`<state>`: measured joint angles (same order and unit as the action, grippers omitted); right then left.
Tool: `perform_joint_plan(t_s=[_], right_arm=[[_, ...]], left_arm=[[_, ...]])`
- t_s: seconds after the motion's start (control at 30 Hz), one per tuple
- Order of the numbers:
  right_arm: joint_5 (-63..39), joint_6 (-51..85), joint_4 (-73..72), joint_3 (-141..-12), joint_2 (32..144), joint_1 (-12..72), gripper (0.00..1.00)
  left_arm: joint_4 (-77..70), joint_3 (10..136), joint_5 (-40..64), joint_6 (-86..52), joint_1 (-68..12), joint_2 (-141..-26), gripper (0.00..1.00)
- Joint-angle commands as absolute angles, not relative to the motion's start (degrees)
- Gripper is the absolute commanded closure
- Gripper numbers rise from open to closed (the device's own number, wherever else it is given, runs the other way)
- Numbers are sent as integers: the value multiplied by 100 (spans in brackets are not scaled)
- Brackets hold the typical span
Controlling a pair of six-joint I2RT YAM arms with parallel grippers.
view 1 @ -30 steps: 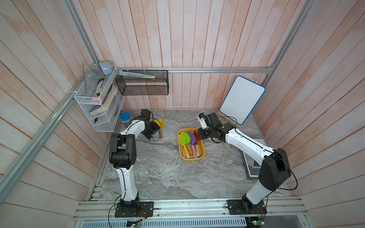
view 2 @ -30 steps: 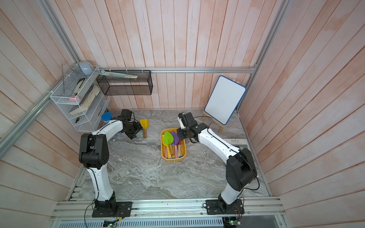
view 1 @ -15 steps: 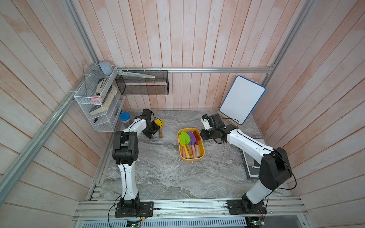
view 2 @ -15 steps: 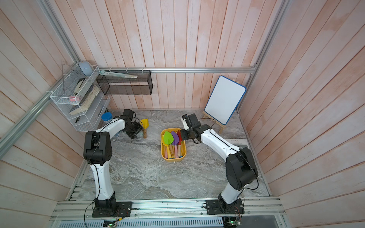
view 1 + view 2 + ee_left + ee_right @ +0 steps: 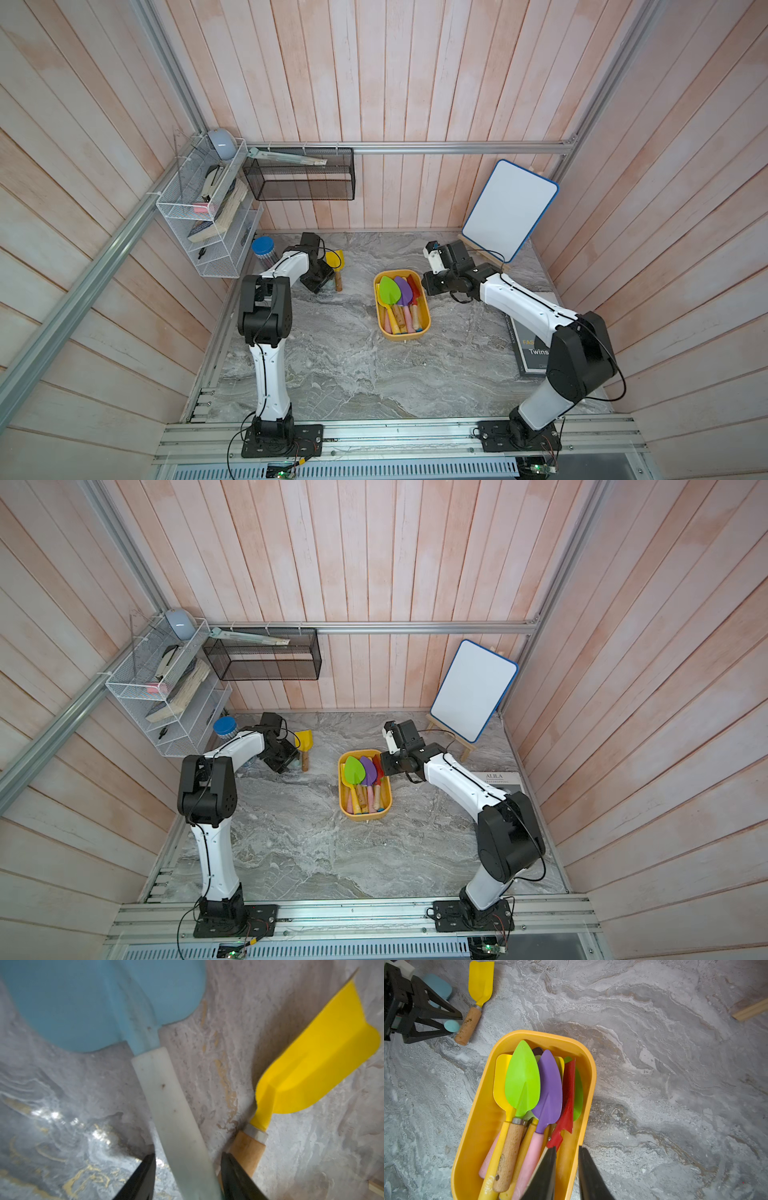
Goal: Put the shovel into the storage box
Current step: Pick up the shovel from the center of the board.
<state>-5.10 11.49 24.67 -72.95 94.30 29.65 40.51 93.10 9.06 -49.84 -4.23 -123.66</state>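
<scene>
Shovels loose on table (image 5: 654, 1064): two, blue shovel (image 5: 164, 1088) and yellow shovel (image 5: 311, 1059) | boxed shovels (image 5: 523, 1078): at least five, one storage box (image 5: 546, 1034) | blue shovel plain in left wrist view, mostly hidden in both top views | left fingers (image 5: 143, 1176) open astride its white handle, narrow gaps | right fingers (image 5: 546, 1169) part open above box wall.

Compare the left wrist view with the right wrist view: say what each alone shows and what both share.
Left wrist only: the white handle part of the blue shovel, between the jaws of the open left gripper. Right wrist only: the storage box with a green shovel and a purple shovel inside, the right gripper part open above its wall. Both: the blue shovel, the yellow shovel beside it, the left gripper, the table.
</scene>
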Motion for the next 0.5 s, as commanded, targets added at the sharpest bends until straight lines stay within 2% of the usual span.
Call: perform_joint_plan(t_s=[0.0, 0.23, 0.47], right_arm=[[-580, 1116, 2416, -7216, 9238, 2933, 76], [-626, 1158, 2417, -7224, 9204, 2931, 77], [-698, 1238, 2406, -7172, 9107, 2936, 77]], left_arm=[[3966, 9148, 791, -5040, -415, -12414, 51], [3867, 8935, 835, -5114, -422, -12228, 71], [3867, 8808, 862, -5074, -457, -11867, 78]])
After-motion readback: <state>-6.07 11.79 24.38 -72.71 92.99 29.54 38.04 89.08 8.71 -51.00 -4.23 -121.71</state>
